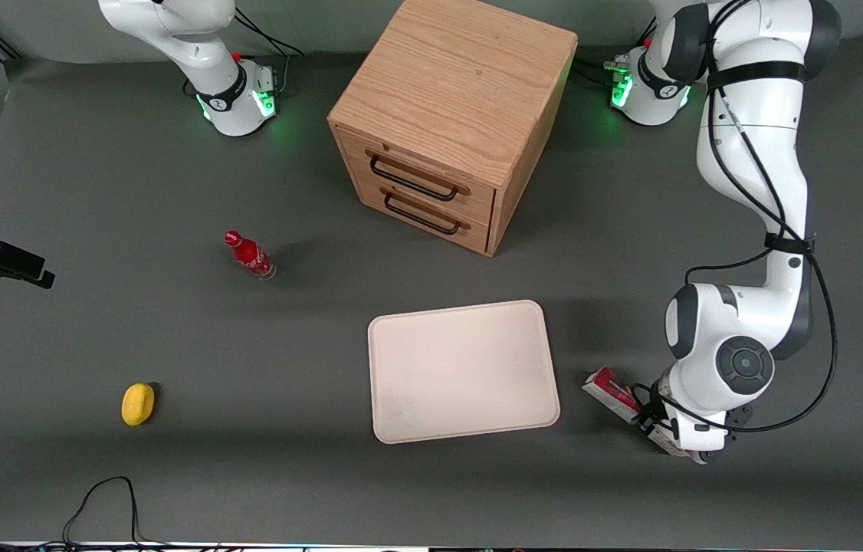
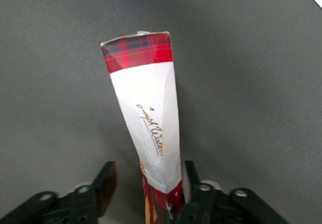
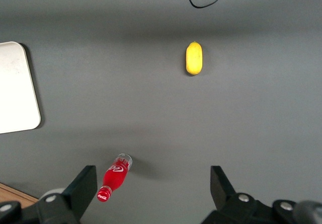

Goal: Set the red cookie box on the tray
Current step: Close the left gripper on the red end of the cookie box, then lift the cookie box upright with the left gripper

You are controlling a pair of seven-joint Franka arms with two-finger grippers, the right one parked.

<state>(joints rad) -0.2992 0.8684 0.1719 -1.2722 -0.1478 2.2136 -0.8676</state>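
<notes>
My claw (image 2: 146, 194) is straddling the long red-and-white cookie carton (image 2: 148, 128), fingers not yet pinching it, beside the cream rectangular tray (image 1: 462, 372).

Red bottle (image 3: 115, 176), yellow lemon (image 3: 193, 58), tray (image 3: 17, 90)

Dark grey matte worktop (image 1: 171, 192). Long slim cookie box (image 2: 151, 128): red tartan plaid ends, white middle panel with gold script. Black two-finger gripper (image 2: 146, 196) straddling the box, on a white arm. Flat cream-white rectangular tray (image 1: 462, 372), plain. Light oak wooden drawer cabinet (image 1: 454, 115), black handles. Small red bottle (image 1: 249, 255) with white lettering. Yellow oval lemon-like object (image 1: 138, 404).
</notes>
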